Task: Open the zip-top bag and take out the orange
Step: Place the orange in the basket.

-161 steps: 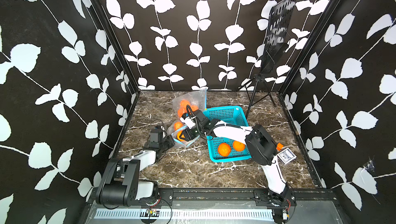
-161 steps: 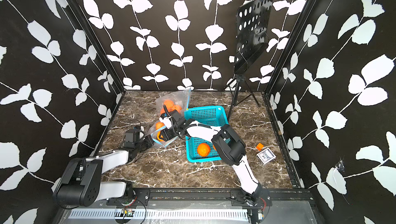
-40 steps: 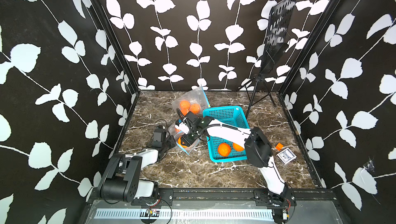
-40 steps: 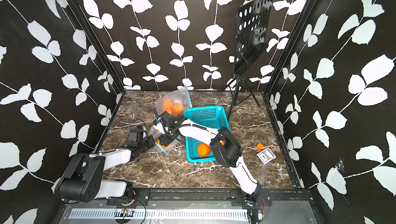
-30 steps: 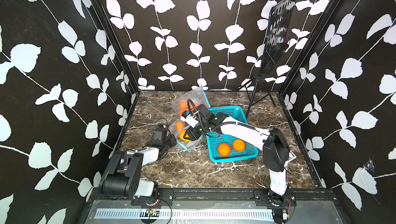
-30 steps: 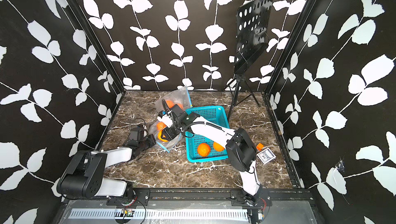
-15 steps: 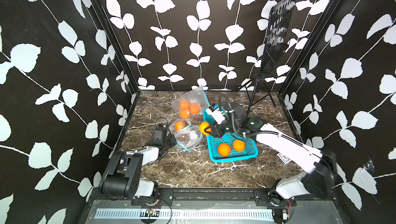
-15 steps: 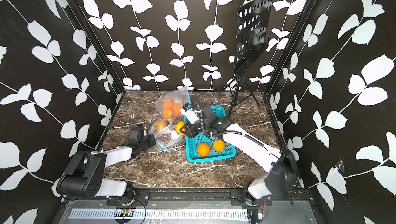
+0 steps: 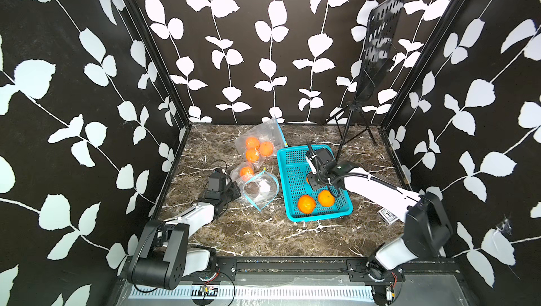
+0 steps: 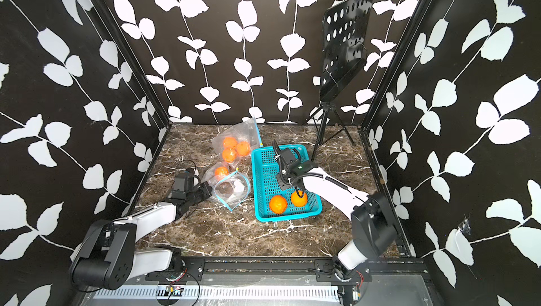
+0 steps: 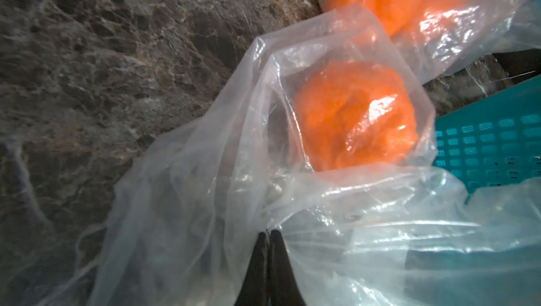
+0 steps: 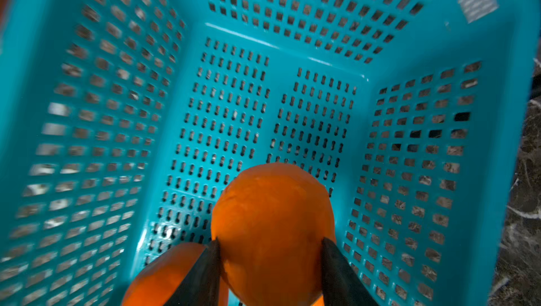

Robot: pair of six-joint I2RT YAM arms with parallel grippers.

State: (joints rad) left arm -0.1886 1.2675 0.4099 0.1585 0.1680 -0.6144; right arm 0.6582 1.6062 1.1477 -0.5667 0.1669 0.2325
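Observation:
The clear zip-top bag lies on the marble with its blue-edged mouth standing open. One orange sits in its far end, also showing in the left wrist view as the orange. My left gripper is shut on a fold of the bag's plastic, low at the bag's left side. My right gripper is shut on another orange and holds it over the inside of the teal basket. In both top views that held orange is almost hidden under the right gripper.
Two loose oranges lie in the basket's near end. A second clear bag with three oranges rests behind. A black music stand rises at the back right, and a small card lies by the right arm.
My right gripper drew the orange out of the bag's mouth and carried it right, from the basket's left rim to over its inside. The left gripper kept its hold on the bag.

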